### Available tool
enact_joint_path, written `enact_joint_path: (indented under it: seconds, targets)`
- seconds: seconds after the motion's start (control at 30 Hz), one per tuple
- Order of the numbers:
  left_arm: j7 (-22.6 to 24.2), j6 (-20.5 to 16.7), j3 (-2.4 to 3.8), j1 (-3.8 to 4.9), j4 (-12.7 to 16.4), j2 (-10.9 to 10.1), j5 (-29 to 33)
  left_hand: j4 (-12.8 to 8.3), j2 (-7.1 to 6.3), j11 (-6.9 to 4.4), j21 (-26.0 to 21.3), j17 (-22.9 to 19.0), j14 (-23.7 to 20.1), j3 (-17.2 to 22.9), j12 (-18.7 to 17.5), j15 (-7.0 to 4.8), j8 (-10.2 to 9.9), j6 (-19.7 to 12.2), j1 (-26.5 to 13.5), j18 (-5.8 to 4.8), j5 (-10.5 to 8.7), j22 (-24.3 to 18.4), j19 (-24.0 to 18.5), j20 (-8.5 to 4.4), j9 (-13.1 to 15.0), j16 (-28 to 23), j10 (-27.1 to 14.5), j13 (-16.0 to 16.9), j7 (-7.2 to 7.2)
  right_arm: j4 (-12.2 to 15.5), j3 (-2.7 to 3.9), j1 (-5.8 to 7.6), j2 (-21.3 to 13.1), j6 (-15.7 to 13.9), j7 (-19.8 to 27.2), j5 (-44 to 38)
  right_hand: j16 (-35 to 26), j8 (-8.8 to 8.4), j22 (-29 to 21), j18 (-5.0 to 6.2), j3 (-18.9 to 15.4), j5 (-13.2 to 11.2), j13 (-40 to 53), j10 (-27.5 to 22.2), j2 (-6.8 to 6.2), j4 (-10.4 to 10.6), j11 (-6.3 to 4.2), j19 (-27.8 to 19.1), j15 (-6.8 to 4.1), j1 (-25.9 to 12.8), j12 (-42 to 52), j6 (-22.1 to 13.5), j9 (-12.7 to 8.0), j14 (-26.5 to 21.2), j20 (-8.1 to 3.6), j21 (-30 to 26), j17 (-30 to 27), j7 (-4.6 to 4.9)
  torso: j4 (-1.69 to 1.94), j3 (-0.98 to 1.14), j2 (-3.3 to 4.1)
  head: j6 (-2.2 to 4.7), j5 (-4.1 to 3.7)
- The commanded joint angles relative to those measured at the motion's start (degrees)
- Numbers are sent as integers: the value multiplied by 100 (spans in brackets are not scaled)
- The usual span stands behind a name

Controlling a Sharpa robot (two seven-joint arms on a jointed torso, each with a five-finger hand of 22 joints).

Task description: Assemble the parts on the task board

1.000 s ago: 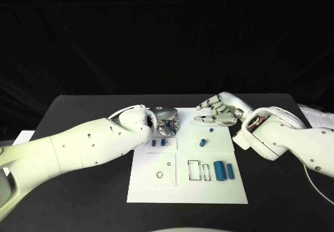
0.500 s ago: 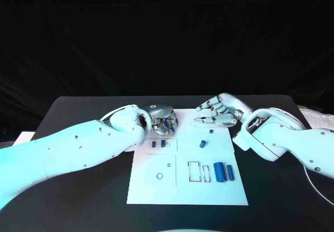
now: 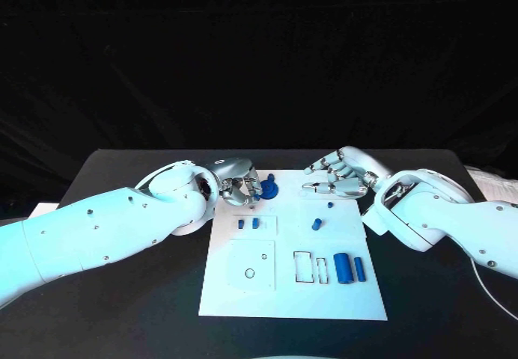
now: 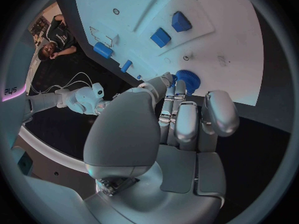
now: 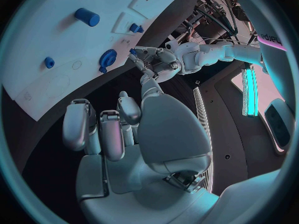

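A black desk [image 3: 129,168] is seen against black drapery, bearing the white task board [image 3: 291,299]. A blue gear [image 3: 268,188], hidden earlier, now sits beside the left hand [image 3: 239,185] fingers at the board's far edge. The right hand [image 3: 337,173] fingers are held curled, empty.

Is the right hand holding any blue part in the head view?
No: the right hand hovers with nothing in its curled fingers, while the left hand holds a small blue part.
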Motion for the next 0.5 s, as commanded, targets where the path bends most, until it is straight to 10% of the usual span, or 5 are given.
enact_joint_path:
  seconds: [0.03,0.5]
  targets:
    - [-136,130,-4,2,10,-33,152,2,-8,-10,31,-8,114,25,-36,-16,-34,42,-55,-62,14,5,72,-17,-10,36,33,8,-8,-3,0,-6,9,60,40,-19,-13,1,6,65,-31,20,6,1,35,0,-40,-23,-49,11,22,42,9,412,-22,-20,667,2,4,2,-3,1,8]
    - [-261,379,-92,-23,-142,32,71,43,-51,-9,37,-55,106,-8,-83,-14,-72,53,-200,-61,-20,21,65,-12,-24,41,54,12,-12,12,0,-11,25,67,42,-27,-14,2,4,66,-33,26,7,4,46,3,-41,-24,-50,12,27,46,10,412,-23,-21,666,2,-13,1,11,-17,27]
